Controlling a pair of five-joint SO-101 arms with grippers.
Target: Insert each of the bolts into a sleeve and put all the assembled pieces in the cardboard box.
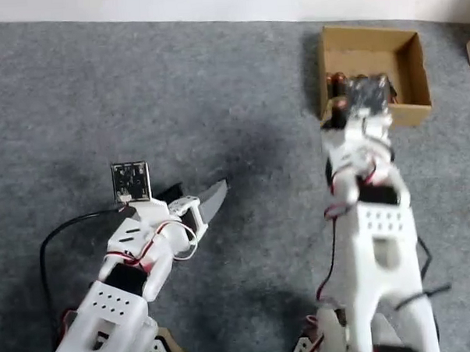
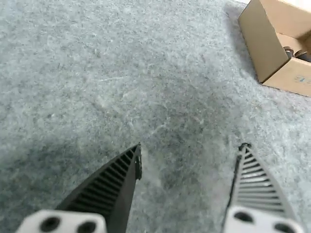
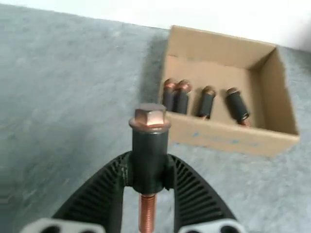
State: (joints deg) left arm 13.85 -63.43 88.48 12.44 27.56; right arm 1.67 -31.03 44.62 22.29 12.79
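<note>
Grey felt covers the worktop (image 1: 137,87). Nearest of all, well apart from the cardboard box (image 1: 411,65), the left hand (image 2: 190,150) hangs over bare felt. Its two ribbed black fingers (image 2: 114,182) are spread wide with nothing between them. From this hand's own camera the box sits far off, one corner turned toward it.

Closer to the box, right up by its near wall, is the right hand (image 3: 148,167). It is clamped on a black sleeve (image 3: 149,155), which stands upright between the ribbed fingers. A bolt (image 3: 149,119) runs through that sleeve. Its copper hex head sits on the sleeve's top end and its threaded shank sticks out below. The held piece is clear of the felt and outside the box, on the near side of the front wall.

Farthest, inside the box, four assembled pieces (image 3: 206,103) lie side by side on the floor, black sleeves with copper heads pointing toward the box's far wall. The two at one end lie close together; the other two are spaced a little apart.
</note>
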